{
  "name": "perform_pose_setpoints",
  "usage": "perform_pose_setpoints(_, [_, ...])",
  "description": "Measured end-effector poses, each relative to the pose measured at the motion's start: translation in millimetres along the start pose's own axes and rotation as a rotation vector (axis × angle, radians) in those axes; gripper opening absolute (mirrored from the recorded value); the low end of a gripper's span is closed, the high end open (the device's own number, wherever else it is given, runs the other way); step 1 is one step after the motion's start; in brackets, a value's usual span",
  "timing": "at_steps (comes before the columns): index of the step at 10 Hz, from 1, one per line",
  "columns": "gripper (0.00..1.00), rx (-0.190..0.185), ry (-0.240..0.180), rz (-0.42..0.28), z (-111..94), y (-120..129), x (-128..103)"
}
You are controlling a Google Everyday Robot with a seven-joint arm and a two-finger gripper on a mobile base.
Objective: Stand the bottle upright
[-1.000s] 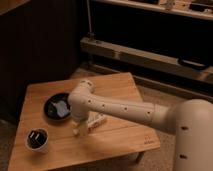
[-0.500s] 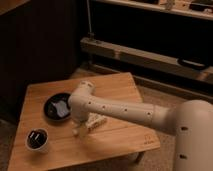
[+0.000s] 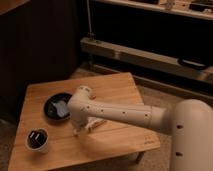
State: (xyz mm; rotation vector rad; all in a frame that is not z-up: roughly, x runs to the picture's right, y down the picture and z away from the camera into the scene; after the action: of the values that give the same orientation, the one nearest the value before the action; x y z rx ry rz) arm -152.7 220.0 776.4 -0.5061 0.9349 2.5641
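Where the white arm bends down toward the bench, the bottle lies on its side on the wood. Only a pale sliver of it shows, poking out from under the arm just beside the gripper, on the side toward the robot's body. It is not upright. The gripper sits low at the arm's end, a little above the bench top. The bulky wrist above hides most of it, so I cannot tell how far it is parted or whether it has hold of the bottle. Just past the gripper, toward the dark wall, a black pan rests flat with something pale in its middle. Near the gripper on the other side, toward the front corner of the bench, stands a white cup with a dark inside, apart from both pan and bottle.
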Motion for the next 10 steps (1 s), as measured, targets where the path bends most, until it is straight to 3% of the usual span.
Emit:
perform_pose_setpoints(7, [0.80,0.009,0.001,-0.007,10.9,0.2,3.3])
perform_pose_setpoints(8, [0.77,0.009,0.001,-0.006,11.7,0.6,2.9])
perform_pose_setpoints(10, [0.58,0.010,0.002,-0.010,12.8,1.6,2.1])
